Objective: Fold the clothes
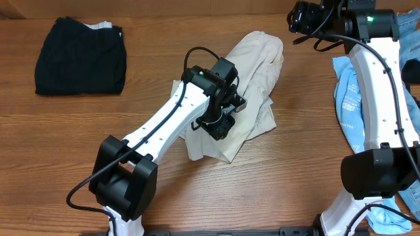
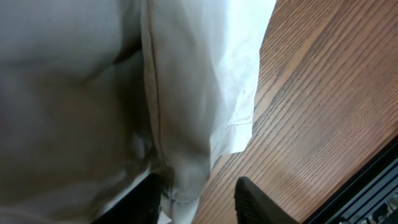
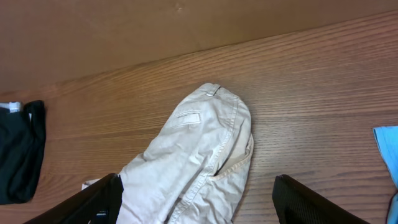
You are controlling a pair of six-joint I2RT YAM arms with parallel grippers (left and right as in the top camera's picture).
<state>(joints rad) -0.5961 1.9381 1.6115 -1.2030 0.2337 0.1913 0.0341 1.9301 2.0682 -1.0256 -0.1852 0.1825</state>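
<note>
The pale beige shorts (image 1: 259, 62) lie crumpled in the middle of the wooden table, one part stretching toward the far edge. My left gripper (image 1: 220, 124) is down on their near part. In the left wrist view the shorts (image 2: 186, 81) fill most of the frame, and a hem fold hangs between the open jaws (image 2: 199, 202), close to the left finger. My right gripper (image 1: 302, 16) is raised at the far right. In its wrist view it is open wide (image 3: 199, 208) and empty, above the shorts (image 3: 199, 149).
A black folded garment (image 1: 80, 56) lies at the far left and also shows in the right wrist view (image 3: 18, 155). Light-blue clothing (image 1: 348, 98) and blue denim (image 1: 407, 26) lie along the right edge beside the right arm.
</note>
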